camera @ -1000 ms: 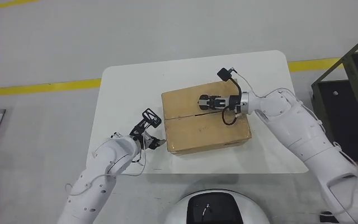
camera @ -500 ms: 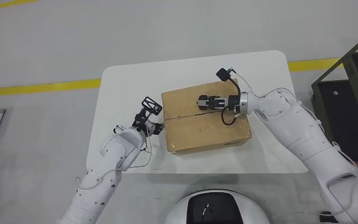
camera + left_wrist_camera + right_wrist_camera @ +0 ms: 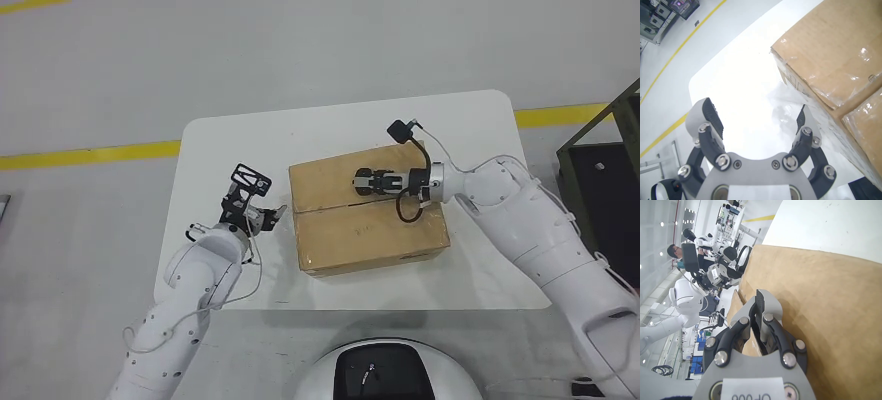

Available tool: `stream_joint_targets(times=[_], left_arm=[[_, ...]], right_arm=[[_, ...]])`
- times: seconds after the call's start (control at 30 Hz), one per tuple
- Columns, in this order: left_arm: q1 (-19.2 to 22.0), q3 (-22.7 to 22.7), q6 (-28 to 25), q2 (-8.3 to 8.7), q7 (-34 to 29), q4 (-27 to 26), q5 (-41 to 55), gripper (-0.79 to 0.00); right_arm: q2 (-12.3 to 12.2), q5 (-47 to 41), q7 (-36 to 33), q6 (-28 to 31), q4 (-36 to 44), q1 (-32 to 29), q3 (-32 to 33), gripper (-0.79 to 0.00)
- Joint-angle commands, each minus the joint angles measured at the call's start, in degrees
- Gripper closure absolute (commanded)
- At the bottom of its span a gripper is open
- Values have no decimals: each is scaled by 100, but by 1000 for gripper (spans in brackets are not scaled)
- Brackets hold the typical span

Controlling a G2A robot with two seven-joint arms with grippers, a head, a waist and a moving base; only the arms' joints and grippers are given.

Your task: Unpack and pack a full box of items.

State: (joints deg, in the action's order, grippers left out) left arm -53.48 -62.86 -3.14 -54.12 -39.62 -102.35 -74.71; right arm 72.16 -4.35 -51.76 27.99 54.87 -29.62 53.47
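The right gripper (image 3: pixel 758 302) has its fingers drawn narrow, almost together, with the tips at or just beside the seam between the two top flaps of the box (image 3: pixel 810 285); whether they pinch a flap edge or only press at the slot I cannot tell; in the top view it lies low over the lid, on the far flap. The left gripper (image 3: pixel 757 115) is spread wide and holds nothing; it hangs over the bare desk (image 3: pixel 730 75) just beside the box's left end, near where the seam runs out, apart from the cardboard.

The box sits closed in the middle of the desk, both flaps down, one edge by the seam a little raised; so, as I judge it, the task is barely begun: the lid is yet to open, nothing is out, and all the unpacking and repacking remains.

Clear tape (image 3: pixel 829 91) clings along the flap edges, and a loose strip of film (image 3: pixel 789 108) trails off the box's end onto the desk; either may hold the flaps or catch a finger. Beyond the desk, a yellow floor line (image 3: pixel 90 155) and a dark rack (image 3: pixel 600 165) stand well apart.
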Motion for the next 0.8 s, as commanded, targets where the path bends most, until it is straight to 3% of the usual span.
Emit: stream_joint_targets(times=[0.0,0.23,0.57,0.77], left_arm=[[-27,-46,-38,0,-50,-60,-75,-785],[-182,-137,-562,32,-636,-423,-558,-785],[-588,-812,-1527,119,-1314,-961,501,-785],[-487,-698,-1691,84,-1300,-846,657,-785]], right_arm=[[-4,45,-23,-19,2,3,1,0],[-96,-13,-50,136,271,-57,299,0],[-313,533,-198,-288,1383,-431,720,0],[-343,732,-75,-532,1867,-568,737,0]])
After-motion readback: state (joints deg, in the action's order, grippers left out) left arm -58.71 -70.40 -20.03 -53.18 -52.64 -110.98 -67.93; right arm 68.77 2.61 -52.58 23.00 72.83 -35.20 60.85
